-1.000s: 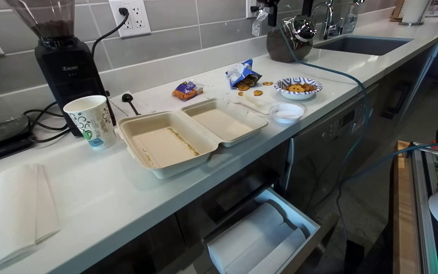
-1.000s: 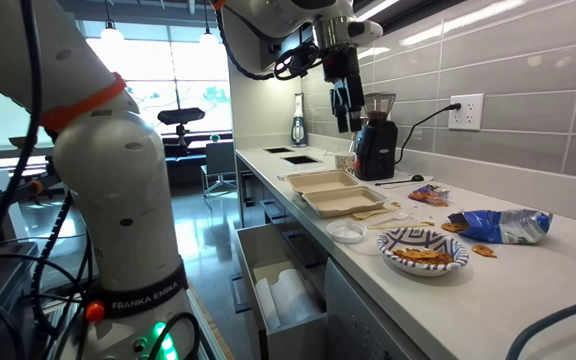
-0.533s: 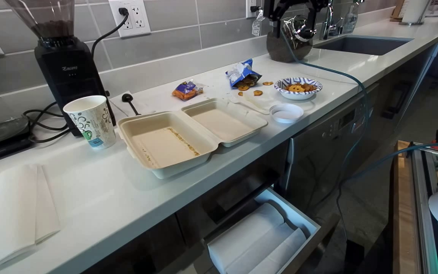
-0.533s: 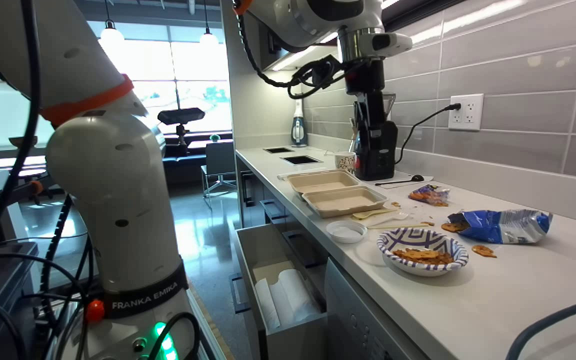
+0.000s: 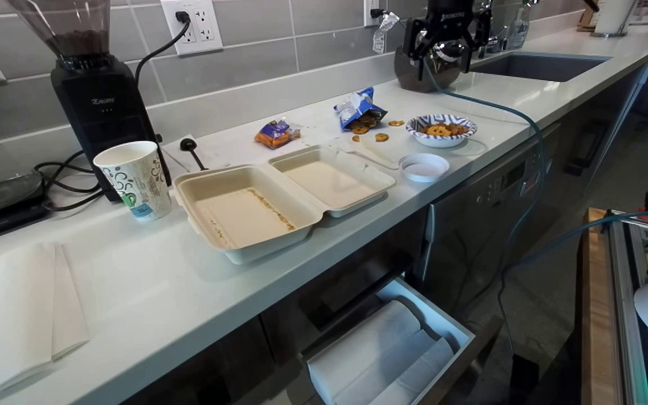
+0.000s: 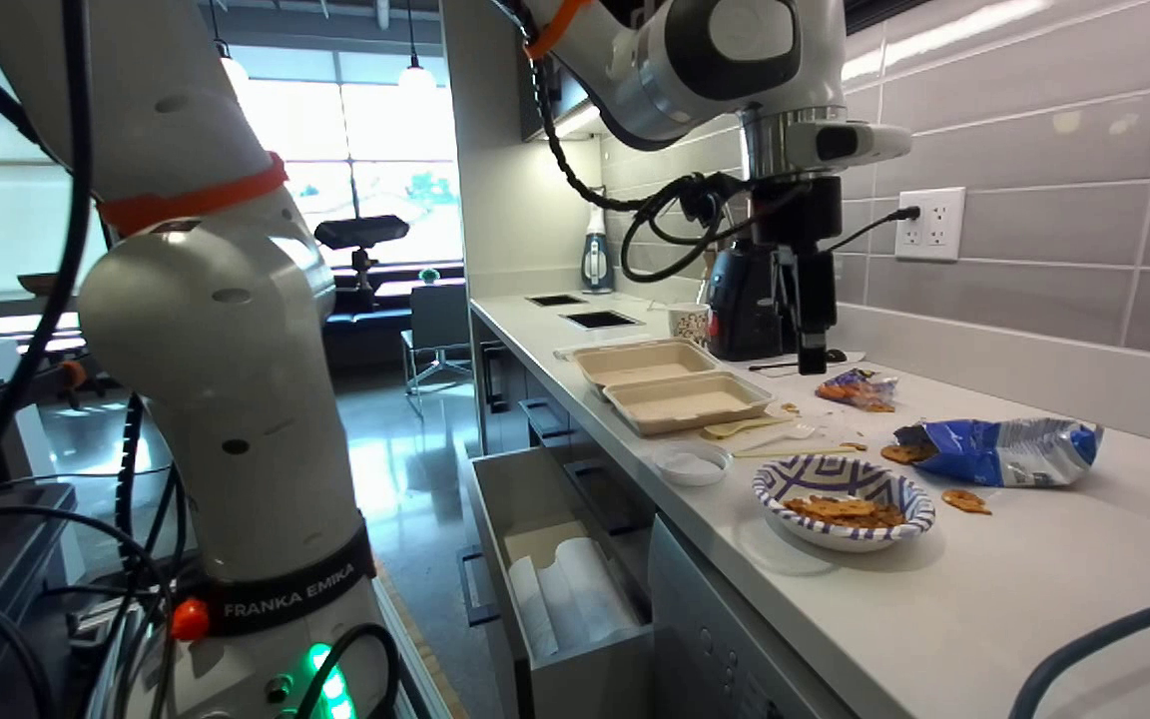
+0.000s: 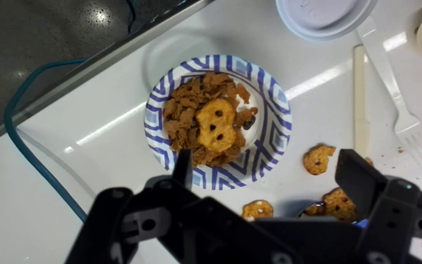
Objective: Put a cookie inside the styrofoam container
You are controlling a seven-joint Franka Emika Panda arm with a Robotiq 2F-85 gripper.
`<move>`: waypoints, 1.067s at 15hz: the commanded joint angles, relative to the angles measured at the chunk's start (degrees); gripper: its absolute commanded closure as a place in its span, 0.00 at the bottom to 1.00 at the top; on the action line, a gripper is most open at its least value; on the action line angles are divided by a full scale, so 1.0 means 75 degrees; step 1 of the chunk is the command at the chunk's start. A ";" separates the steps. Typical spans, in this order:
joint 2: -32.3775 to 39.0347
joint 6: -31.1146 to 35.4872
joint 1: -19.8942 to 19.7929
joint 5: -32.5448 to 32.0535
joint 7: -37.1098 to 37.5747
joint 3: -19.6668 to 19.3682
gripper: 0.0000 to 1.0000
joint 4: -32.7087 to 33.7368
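Small golden-brown cookies lie loose on the counter. A whole one (image 7: 258, 209) and a broken one (image 7: 318, 160) show between my fingers in the wrist view. They also show in both exterior views, as a cookie (image 5: 381, 137) and a cookie (image 6: 965, 501). Another cookie (image 7: 216, 124) lies on brown flakes in the patterned bowl (image 7: 275, 121). The off-white styrofoam container (image 5: 239, 208) lies open on the counter, also in an exterior view (image 6: 685, 402), with crumbs in one half. My gripper (image 7: 264, 157) is open and empty, above the counter in both exterior views (image 5: 443, 67) (image 6: 812, 355).
An opened blue snack packet (image 6: 1014, 451) lies beside the loose cookies, and a smaller packet (image 5: 276, 134) behind the container. A white round dish (image 5: 424, 167) and plastic cutlery (image 7: 383, 66) lie between bowl and container. A paper cup (image 5: 135, 180) stands by the grinder (image 5: 104, 107).
My gripper has come down and toward the bowl and packets, moving right and down in both exterior views. It stays open. The objects on the counter have not moved.
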 commanded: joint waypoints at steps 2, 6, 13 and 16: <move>0.0251 0.0826 -0.0219 -0.0442 -0.0095 -0.0321 0.00 -0.0358; 0.0375 0.1200 -0.0229 -0.0544 -0.0209 -0.0405 0.00 -0.0640; 0.0374 0.1350 -0.0242 -0.0933 -0.0183 -0.0389 0.00 -0.0885; 0.0374 0.1388 -0.0243 -0.0932 -0.0186 -0.0387 0.00 -0.0892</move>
